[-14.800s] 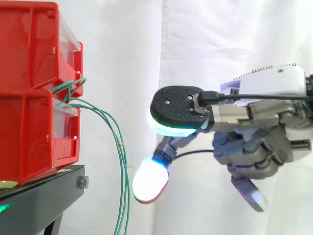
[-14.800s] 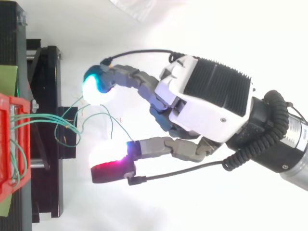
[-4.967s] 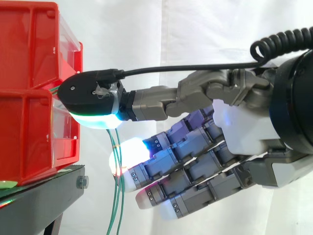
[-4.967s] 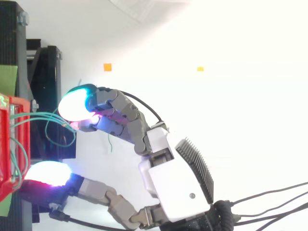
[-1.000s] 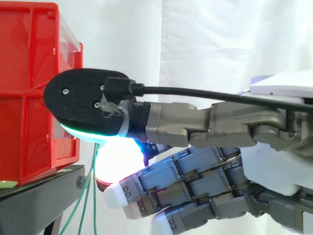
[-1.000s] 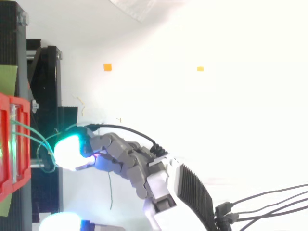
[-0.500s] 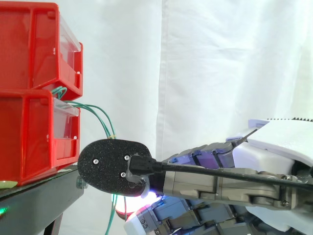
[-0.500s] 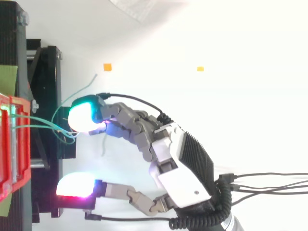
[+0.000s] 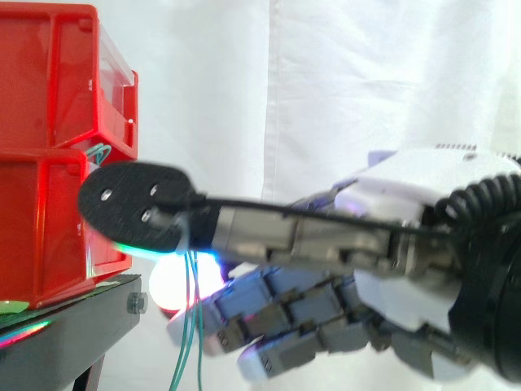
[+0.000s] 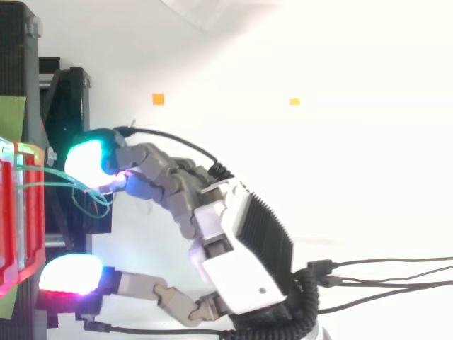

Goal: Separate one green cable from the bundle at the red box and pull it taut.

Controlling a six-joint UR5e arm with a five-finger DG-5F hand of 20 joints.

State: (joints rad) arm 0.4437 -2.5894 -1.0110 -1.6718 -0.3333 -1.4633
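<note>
Green cables [image 9: 189, 350]: one bundle, issuing from the front of the red box [image 9: 49, 228] at the seam between its upper and lower tiers. They run outward from the box, loop just off its front edge, then hang down past the black stand [image 9: 73, 326] beneath the box. No strand lies apart from the rest; none is taut

Hand [image 10: 233, 262]: reaches toward the box front from the side away from the box. Fingers near straight, thumb [image 10: 67, 274] splayed well apart from them, nothing pinched so far as can be seen. One fingertip pad [image 10: 83, 160], glowing cyan-white, sits near the box front, touching or just beside the strands; which of the two cannot be told. In the side view the thumb's black back crosses before the lower tier, and the strands drop between it and the fingers

Status, judged: separation not yet done; hand placed among the strands, no grip taken

Hazards, judged:
- Closing here may gather several strands, since they lie together at the fingers; a pull would then tighten the whole bundle
- Thin cable may slip between thick round pads once the pull begins, leaving it slack
- Loop off the box front may catch on a finger and drag along
- Hand is near the box; a push toward it may shift the tiers on the stand
- Hard pull may draw the cable out of the box
</note>
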